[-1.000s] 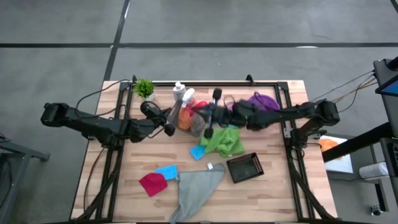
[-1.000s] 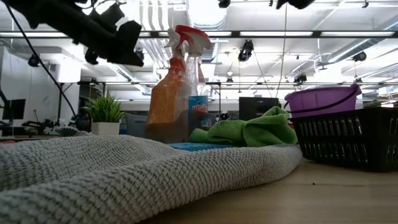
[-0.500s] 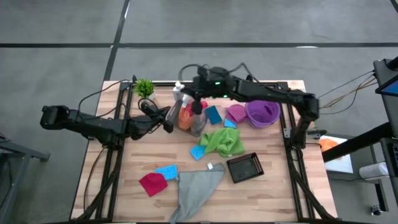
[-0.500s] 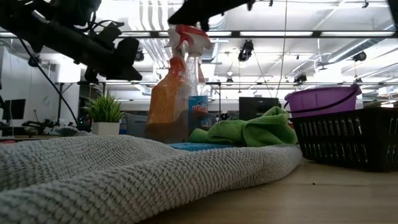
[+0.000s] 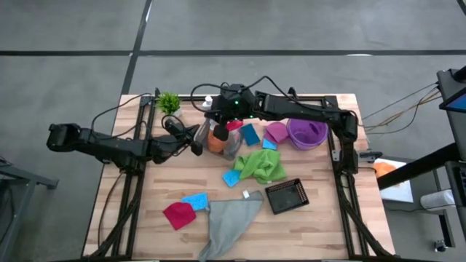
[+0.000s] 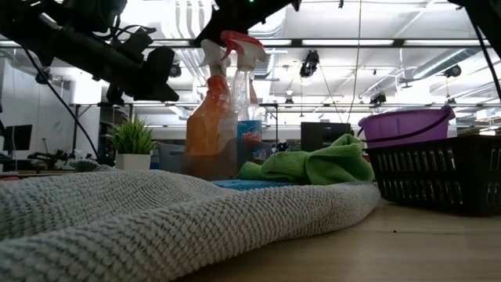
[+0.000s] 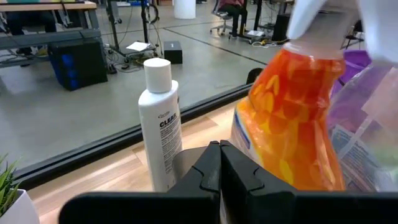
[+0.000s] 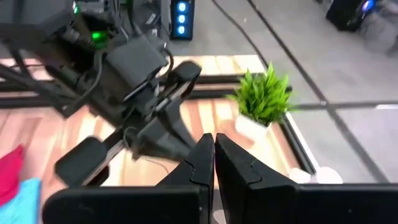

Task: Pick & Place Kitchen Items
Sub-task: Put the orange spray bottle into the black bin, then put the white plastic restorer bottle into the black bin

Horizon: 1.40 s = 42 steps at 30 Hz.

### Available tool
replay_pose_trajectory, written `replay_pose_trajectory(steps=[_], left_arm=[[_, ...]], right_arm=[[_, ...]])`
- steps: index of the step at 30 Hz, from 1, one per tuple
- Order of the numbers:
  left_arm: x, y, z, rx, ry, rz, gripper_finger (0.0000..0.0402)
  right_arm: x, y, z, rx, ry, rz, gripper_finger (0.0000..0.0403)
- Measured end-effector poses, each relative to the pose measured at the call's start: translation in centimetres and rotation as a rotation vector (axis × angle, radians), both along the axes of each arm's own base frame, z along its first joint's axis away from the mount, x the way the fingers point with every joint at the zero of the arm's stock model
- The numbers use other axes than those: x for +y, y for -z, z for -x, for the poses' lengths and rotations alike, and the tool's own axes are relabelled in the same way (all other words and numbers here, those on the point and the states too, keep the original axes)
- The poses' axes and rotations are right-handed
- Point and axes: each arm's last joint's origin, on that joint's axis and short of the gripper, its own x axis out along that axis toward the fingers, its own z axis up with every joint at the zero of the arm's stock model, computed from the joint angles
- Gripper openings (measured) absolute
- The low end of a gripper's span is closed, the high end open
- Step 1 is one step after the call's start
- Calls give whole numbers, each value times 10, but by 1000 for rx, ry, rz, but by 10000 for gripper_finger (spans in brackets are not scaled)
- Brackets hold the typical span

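Partly hidden white bottle (image 7: 160, 124) behind closed left tool (image 7: 219, 149), orange bottle (image 7: 292, 118) cropped

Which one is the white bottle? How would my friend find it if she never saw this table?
Start at the small green potted plant at the table's far edge. Next to it stands a bunch of bottles, and the white bottle is the one at the edge, beside the orange spray bottle. It is plain white with a round white cap and no trigger, unlike its colourful neighbours.

A robotics lab: exposed ceiling ducts (image 6: 196, 19), concrete floor (image 5: 65, 80), office chairs (image 7: 231, 12).
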Motion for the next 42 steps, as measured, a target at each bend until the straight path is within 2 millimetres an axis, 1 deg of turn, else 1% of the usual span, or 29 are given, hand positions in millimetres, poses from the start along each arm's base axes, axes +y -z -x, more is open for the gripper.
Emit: replay_pose_trajectory(steps=[8,10,14,17,22,26,28,30,32,36,39,42], left_arm=[[0,-2,1,0,3,-10,2],[0,-3,1,4,7,-17,2],[-1,-2,1,7,16,-16,2],[-1,-2,1,8,22,-14,2],[-1,-2,1,21,34,-24,2],[-1,-2,1,24,51,-23,2],[-1,-2,0,26,54,-24,3],[-1,-2,0,26,54,-25,4],[-1,-2,0,33,57,-31,5],[-1,-2,0,38,64,-34,6],[-2,-2,0,42,78,-35,6],[-2,-3,0,40,85,-37,6]], right_arm=[[15,-12,7,-2,-46,21,18],[17,-19,10,-30,-60,32,18],[23,-34,12,-123,-93,56,18],[30,-43,10,-199,-126,97,18],[47,-61,8,-365,-252,139,18],[58,-68,7,-434,-308,144,19],[61,-68,7,-436,-317,149,31],[64,-68,6,-437,-322,148,60],[65,-66,4,-442,-325,148,102],[66,-62,2,-430,-300,138,214],[68,-67,4,-460,-381,155,293],[77,-71,6,-566,-451,165,345]])
